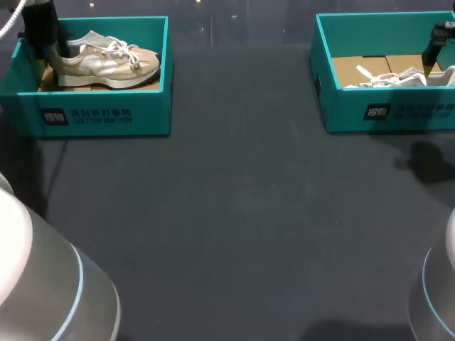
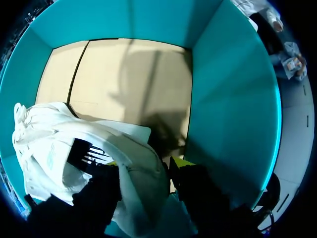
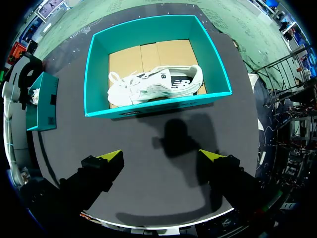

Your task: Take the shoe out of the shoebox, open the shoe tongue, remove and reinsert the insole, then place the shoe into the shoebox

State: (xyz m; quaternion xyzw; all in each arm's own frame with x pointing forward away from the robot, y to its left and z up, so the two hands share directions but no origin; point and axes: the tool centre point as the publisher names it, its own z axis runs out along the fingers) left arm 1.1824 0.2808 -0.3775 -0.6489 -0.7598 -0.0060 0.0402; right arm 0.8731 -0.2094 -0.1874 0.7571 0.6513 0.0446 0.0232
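Nearest, the right gripper [image 3: 162, 155] hangs wide open and empty above the table [image 1: 234, 213], short of the right box [image 1: 384, 114] at two o'clock, which holds a white shoe [image 3: 158, 84]. Farther off, at ten o'clock, the left gripper [image 2: 147, 163] pinches the heel of the beige shoe [image 1: 106, 64] inside the left box [image 1: 99, 114]. This looks like the taking-out step; next comes a straight lift clear of the walls.

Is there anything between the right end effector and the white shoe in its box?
Nothing visible. The right end effector hangs open over the table, and the white shoe lies uncovered in the open box; only its near wall is ahead.
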